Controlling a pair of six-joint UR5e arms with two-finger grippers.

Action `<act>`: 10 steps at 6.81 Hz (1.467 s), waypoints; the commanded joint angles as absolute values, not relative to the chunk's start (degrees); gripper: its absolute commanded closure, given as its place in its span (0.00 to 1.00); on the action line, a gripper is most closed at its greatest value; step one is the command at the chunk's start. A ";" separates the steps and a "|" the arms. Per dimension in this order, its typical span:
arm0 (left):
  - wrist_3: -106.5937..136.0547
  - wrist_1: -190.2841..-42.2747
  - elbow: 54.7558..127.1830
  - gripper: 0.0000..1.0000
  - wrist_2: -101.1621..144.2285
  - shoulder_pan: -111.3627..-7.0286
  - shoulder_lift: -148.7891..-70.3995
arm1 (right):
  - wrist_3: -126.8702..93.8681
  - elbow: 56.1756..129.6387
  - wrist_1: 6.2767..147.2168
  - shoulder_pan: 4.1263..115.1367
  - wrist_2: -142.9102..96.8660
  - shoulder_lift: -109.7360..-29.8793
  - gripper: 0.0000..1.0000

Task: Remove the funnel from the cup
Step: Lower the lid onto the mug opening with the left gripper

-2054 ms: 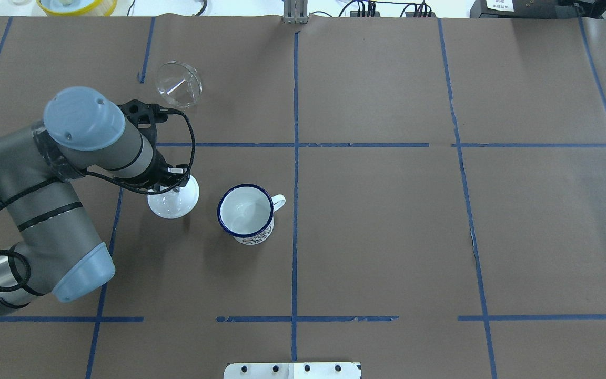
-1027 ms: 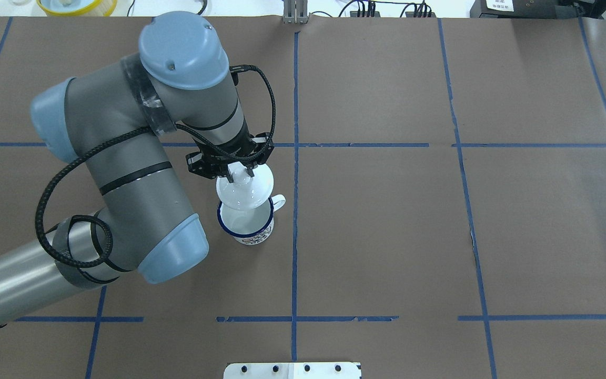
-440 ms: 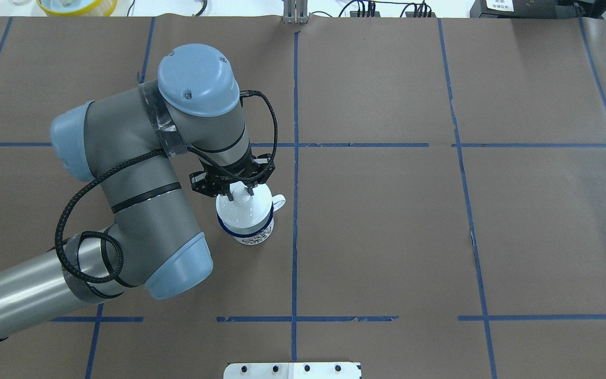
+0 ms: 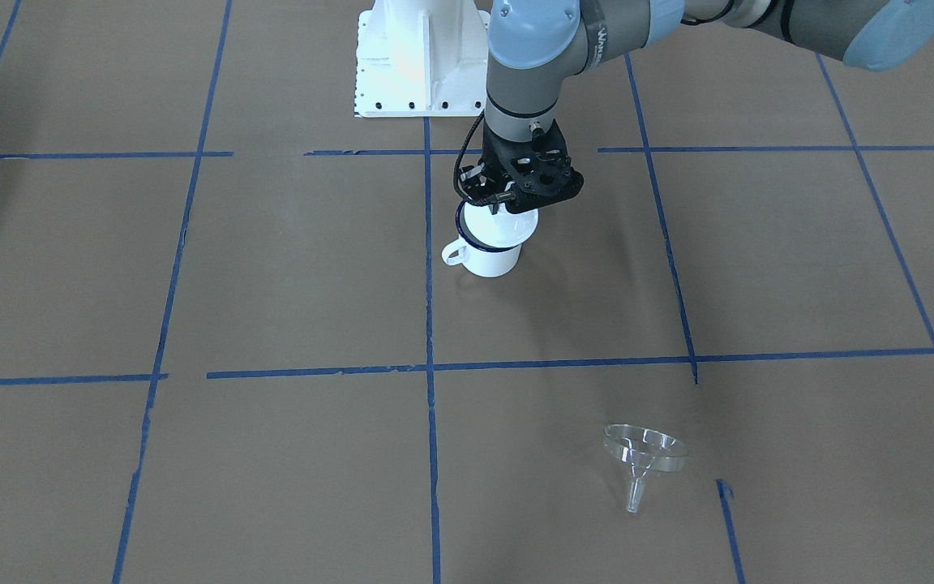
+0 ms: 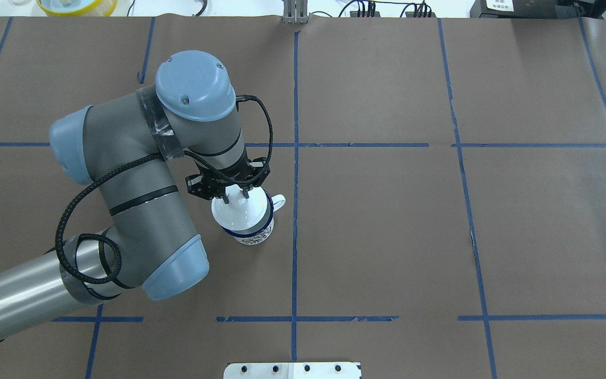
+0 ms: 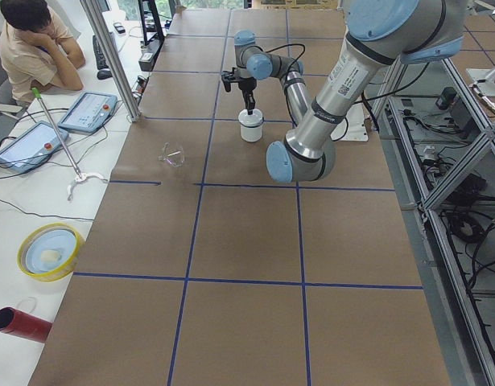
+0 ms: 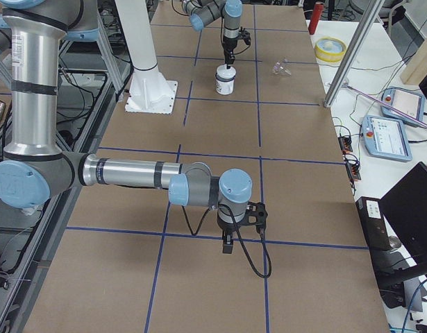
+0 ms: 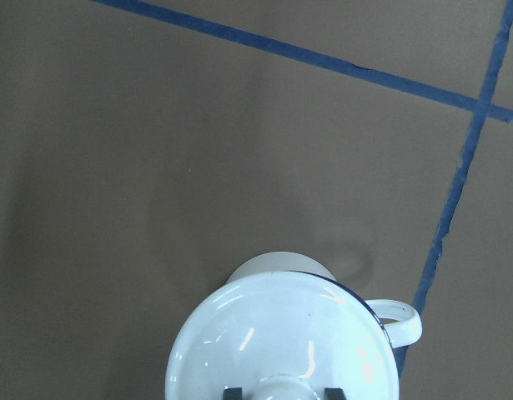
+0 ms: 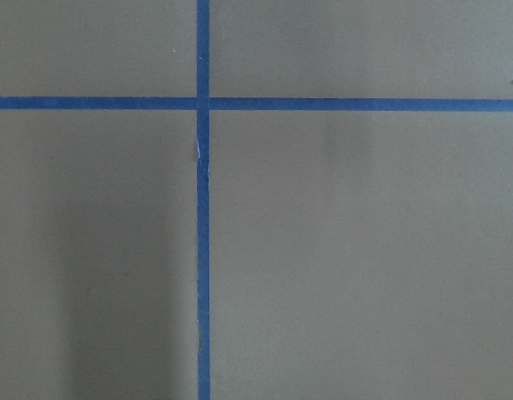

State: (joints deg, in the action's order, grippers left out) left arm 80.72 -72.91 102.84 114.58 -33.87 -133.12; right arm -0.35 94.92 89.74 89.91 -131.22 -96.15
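the left gripper [image 5: 236, 196] pinches the knob of the white lid [image 5: 240, 213] just over the enamel mug [image 5: 253, 237], the clear funnel [image 4: 644, 454] lies on the table [image 4: 272, 284] well apart, so placement looks underway and the next move likely calls for centring and releasing the lid.

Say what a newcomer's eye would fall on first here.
The left gripper, pinching the knob of a white lid over the cup near the table's middle. Then the clear funnel, lying alone on its side farther from the robot, well apart from the cup.
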 commanded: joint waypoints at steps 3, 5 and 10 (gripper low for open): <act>80.60 -73.65 102.74 1.00 114.61 -33.84 -133.33 | -0.35 94.92 89.74 89.91 -131.22 -96.15 0.00; 80.60 -73.65 102.74 1.00 114.61 -33.84 -133.33 | -0.35 94.92 89.74 89.91 -131.22 -96.15 0.00; 80.60 -74.79 101.78 1.00 114.61 -33.75 -133.15 | -0.35 94.92 89.74 89.91 -131.22 -96.15 0.00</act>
